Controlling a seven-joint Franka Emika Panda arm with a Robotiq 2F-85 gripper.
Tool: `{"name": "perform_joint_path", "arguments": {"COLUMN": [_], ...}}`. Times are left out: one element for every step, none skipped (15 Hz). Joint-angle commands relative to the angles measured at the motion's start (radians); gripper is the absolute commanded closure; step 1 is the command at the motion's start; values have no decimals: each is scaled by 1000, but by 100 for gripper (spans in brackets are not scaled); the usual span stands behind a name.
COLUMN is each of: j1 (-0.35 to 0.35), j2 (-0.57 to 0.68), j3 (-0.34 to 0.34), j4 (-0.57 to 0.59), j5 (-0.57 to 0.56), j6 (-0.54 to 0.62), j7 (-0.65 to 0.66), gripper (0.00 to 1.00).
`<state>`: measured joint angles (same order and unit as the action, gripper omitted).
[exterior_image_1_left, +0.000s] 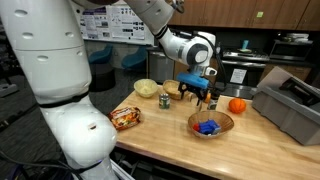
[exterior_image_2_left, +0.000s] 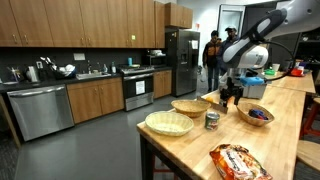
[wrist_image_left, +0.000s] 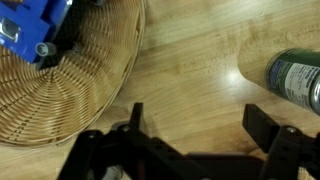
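My gripper (wrist_image_left: 198, 125) is open and empty, hovering above bare wooden tabletop (wrist_image_left: 190, 50). In the wrist view a wicker basket (wrist_image_left: 75, 85) holding a blue object (wrist_image_left: 35, 28) lies to the upper left of the jaws, and a dark green can (wrist_image_left: 295, 78) is at the right edge. In both exterior views the gripper (exterior_image_1_left: 197, 93) (exterior_image_2_left: 232, 97) hangs over the table between the can (exterior_image_1_left: 165, 100) (exterior_image_2_left: 212, 120) and the basket with the blue object (exterior_image_1_left: 210, 124) (exterior_image_2_left: 254, 114).
A yellow bowl (exterior_image_1_left: 146, 88), a snack bag (exterior_image_1_left: 126, 117) (exterior_image_2_left: 235, 160), an orange (exterior_image_1_left: 237, 105) and a grey bin (exterior_image_1_left: 290, 108) share the table. Two empty woven baskets (exterior_image_2_left: 169, 123) (exterior_image_2_left: 190, 106) sit near the table's end. People (exterior_image_2_left: 212, 55) stand in the kitchen behind.
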<state>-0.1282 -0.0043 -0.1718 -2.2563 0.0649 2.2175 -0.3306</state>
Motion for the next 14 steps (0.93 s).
{"name": "perform_joint_path", "arguments": {"j1": [-14, -17, -21, -24, -27, -31, -33, -35, -36, -37, -36, -35, -33, -31], "j2": [-15, -28, -44, -54, -69, -83, -92, -98, -103, -105, -103, -101, -98, -98], "j3": [3, 2, -1, -3, -6, -9, -12, -14, -16, -18, -19, -21, -20, -18], "j4": [37, 41, 45, 52, 54, 54, 56, 59, 59, 59, 59, 60, 60, 61], "j5": [-29, -40, -55, -65, -75, -80, -84, -88, -84, -83, -80, -77, -75, -72], "j6": [-13, -18, -28, -36, -46, -52, -59, -65, -67, -66, -59, -56, -51, -49], "j7": [-19, -17, -13, -10, -5, -1, 2, 4, 2, 4, 2, -2, -4, -6], "gripper": [0, 0, 0, 0, 0, 0, 0, 0, 0, 0, 0, 0, 0, 0]}}
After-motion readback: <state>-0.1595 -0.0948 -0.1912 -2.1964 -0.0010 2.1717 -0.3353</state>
